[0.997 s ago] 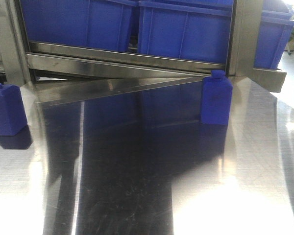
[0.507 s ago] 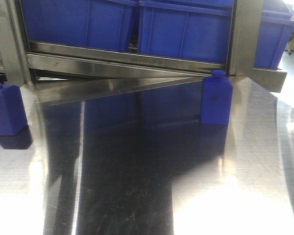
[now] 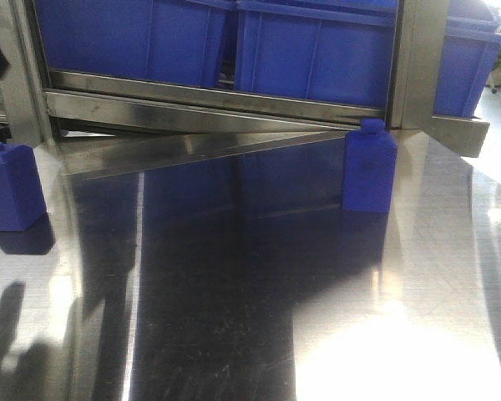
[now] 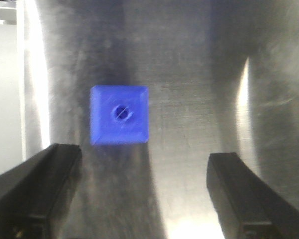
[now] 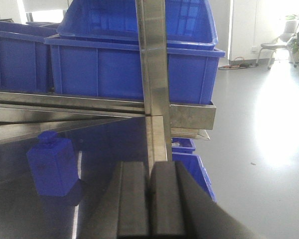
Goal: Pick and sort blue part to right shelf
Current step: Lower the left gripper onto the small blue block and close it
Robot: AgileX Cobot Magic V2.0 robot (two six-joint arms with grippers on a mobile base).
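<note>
Two blue parts on the shiny steel table [image 3: 234,317]. Left blue part [image 3: 12,188] at 9 o'clock in the front view, near the table's side edge. Right blue part [image 3: 369,167] at 2 o'clock, just in front of the right shelf [image 3: 209,107], close by its steel post [image 3: 417,58].

Both standing upright, long axis straight up and down, small round knob on top pointing up. Shaped like little bottles: square body, sloping shoulders, deep blue all over, dull like plastic.

From the left wrist, looking down on the left blue part [image 4: 119,115]: a square top with a round knob in the middle, at 11 o'clock, a bit blurry. Left gripper [image 4: 139,199] over the table with black fingers [image 4: 37,191] spread wide apart, holding nothing, the part lying ahead of the gap.

Right gripper [image 5: 150,199] with fingers pressed together, nothing between them. Right blue part [image 5: 54,167] at 8 o'clock in that view, upright.

Big blue bins [image 3: 317,50] sitting on the shelf behind.
</note>
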